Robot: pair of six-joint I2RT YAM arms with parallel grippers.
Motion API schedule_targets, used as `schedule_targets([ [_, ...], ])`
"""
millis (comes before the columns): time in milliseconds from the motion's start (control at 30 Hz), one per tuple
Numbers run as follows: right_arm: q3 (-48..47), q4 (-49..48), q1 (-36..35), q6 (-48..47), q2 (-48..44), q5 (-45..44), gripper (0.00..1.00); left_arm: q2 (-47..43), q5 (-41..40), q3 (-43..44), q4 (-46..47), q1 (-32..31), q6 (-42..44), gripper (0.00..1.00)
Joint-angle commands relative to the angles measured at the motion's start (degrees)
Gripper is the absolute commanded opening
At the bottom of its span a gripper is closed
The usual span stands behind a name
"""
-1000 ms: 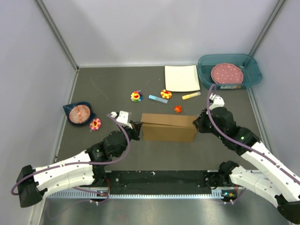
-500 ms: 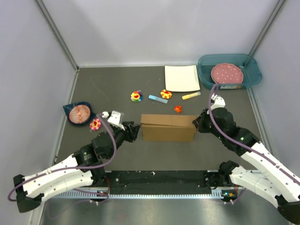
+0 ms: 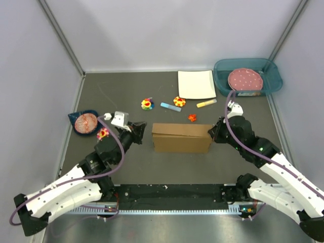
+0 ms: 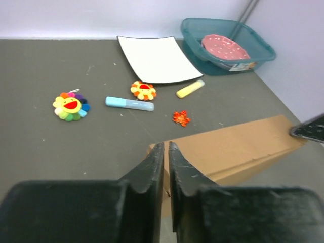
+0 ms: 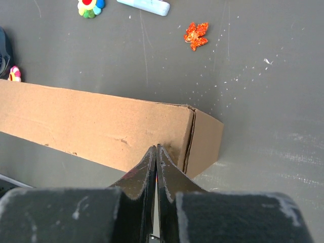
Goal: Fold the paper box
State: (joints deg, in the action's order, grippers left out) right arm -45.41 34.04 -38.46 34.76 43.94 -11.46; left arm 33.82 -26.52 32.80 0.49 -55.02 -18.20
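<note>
**As the left arm backs away, the box holds its shape**

While the right gripper (image 3: 215, 133) stays planted at the right end of the paper box (image 3: 181, 137), the left gripper (image 3: 138, 131) has pulled back from the left end, which it was touching a second ago. A strip of bare table (image 3: 177, 169) now lies between them. Its fingers are open only a crack, with nothing between them. The right one is fully closed and grips nothing; its tips seem to press on the lid near the corner fold (I can't swear they touch). The box sits mid-table as a low, closed brown block, and it has not sprung open since the left arm let go. To me that suggests the left end is tucked and the folding is nearly done.
</note>
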Motion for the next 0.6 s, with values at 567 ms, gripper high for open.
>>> schedule_targets([
  [567, 1.5, 8.1, -0.1, 0.1, -0.4, 1.0, 0.00, 11.5, 10.4, -14.5, 9.2, 6.1, -14.9, 0.04],
])
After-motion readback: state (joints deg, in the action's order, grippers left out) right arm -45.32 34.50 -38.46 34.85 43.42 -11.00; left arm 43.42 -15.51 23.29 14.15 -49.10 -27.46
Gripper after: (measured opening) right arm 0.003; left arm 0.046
